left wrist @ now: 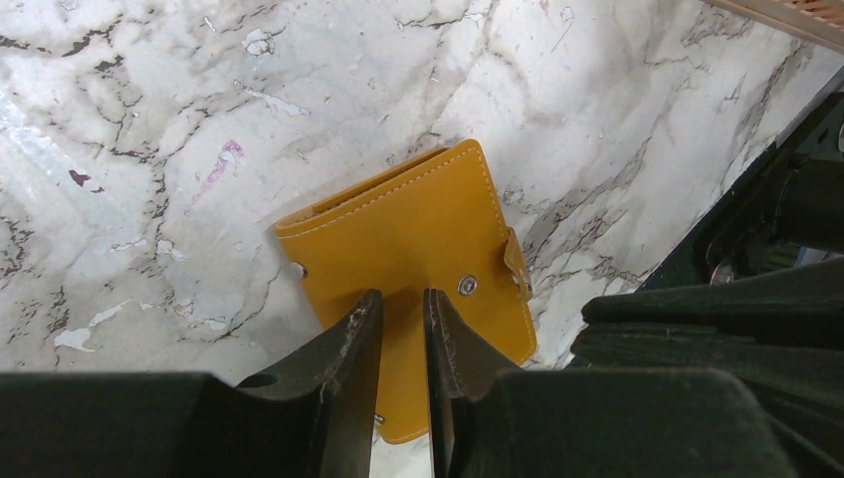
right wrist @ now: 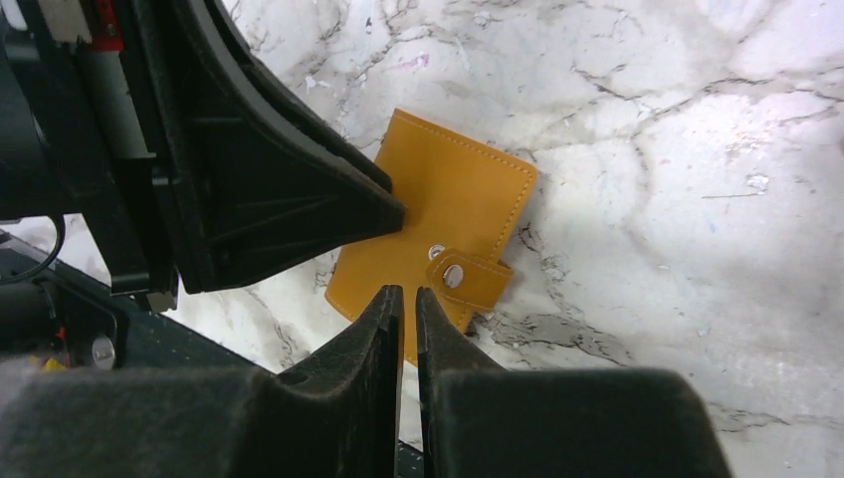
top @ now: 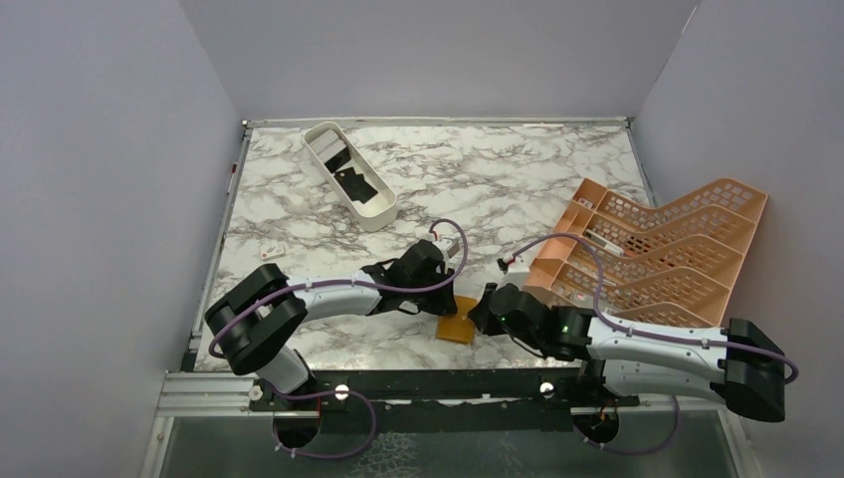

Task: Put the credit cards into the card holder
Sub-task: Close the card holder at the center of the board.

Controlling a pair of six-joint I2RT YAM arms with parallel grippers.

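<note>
The card holder lies folded and flat on the tabletop, near its front edge and between the two arms. The left pincer, fingers almost together and empty, hangs over its middle. The right pincer, also nearly closed and empty, points at the snap tab, so it seems better placed for opening.
</note>
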